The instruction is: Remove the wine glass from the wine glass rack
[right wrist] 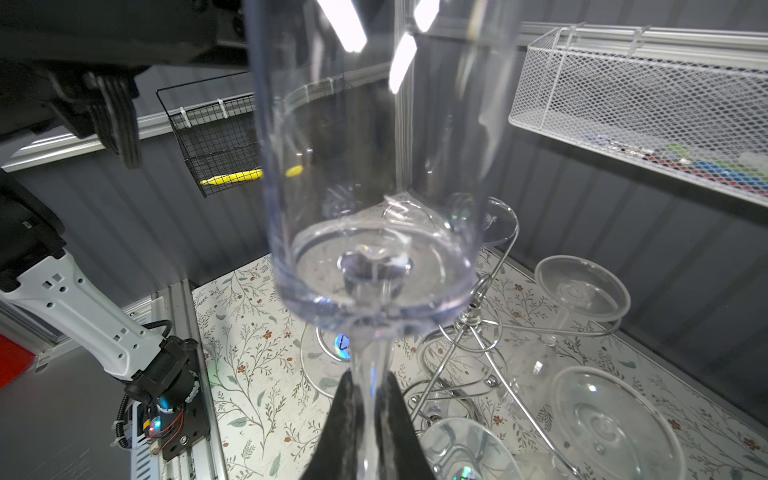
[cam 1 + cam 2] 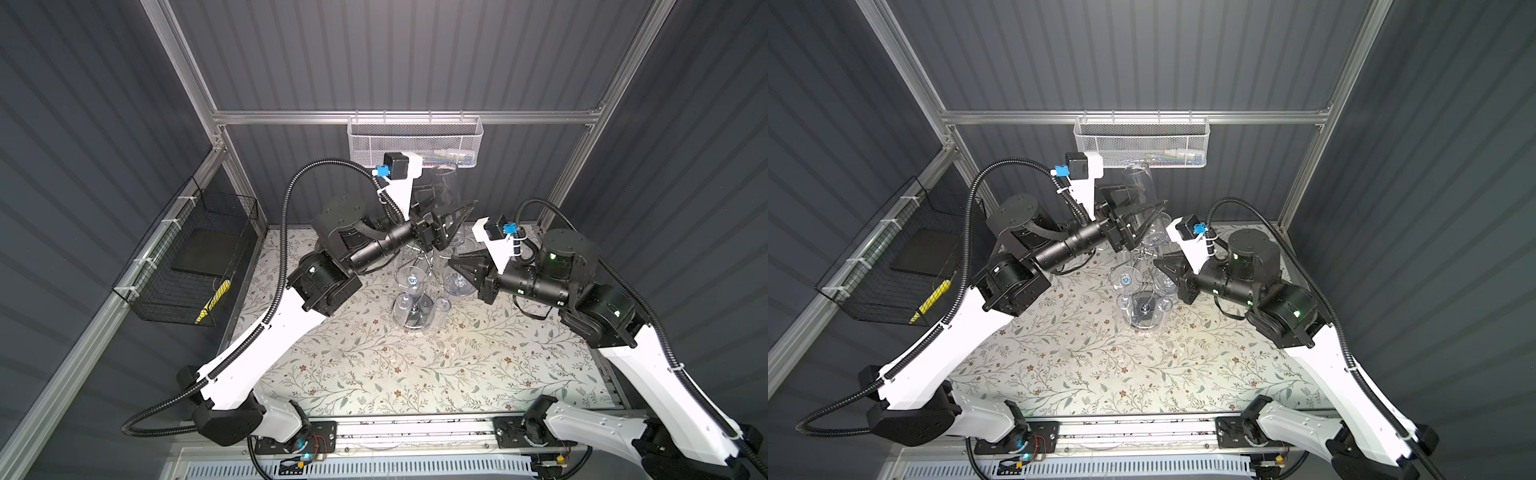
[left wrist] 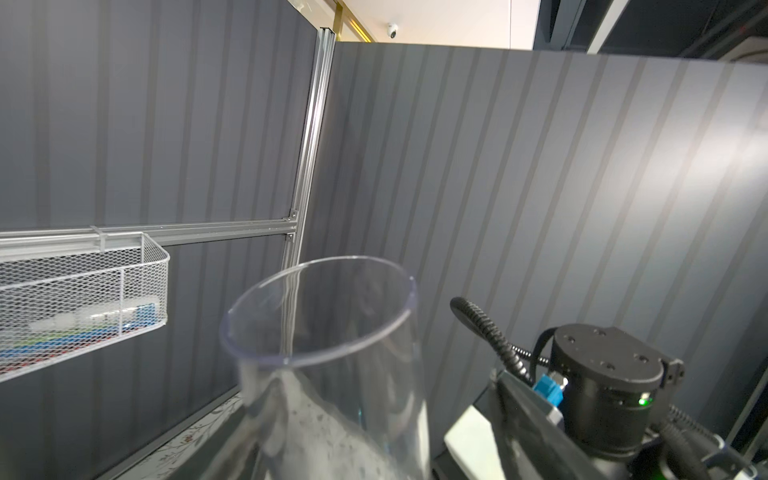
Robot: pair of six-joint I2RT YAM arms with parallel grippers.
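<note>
The glass (image 2: 444, 187) seems off the rack (image 1: 473, 307), stem clenched in right tool (image 1: 370, 382); left tool (image 2: 451, 201) straddles its bowl, grip unclear, likely clamping next.

Clear wine glass (image 1: 374, 266) upright, above chrome wire wine glass rack (image 1: 475, 308)

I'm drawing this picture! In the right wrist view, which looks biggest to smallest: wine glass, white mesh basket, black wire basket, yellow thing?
1. wine glass, but it's right by the camera
2. white mesh basket
3. black wire basket
4. yellow thing
</note>
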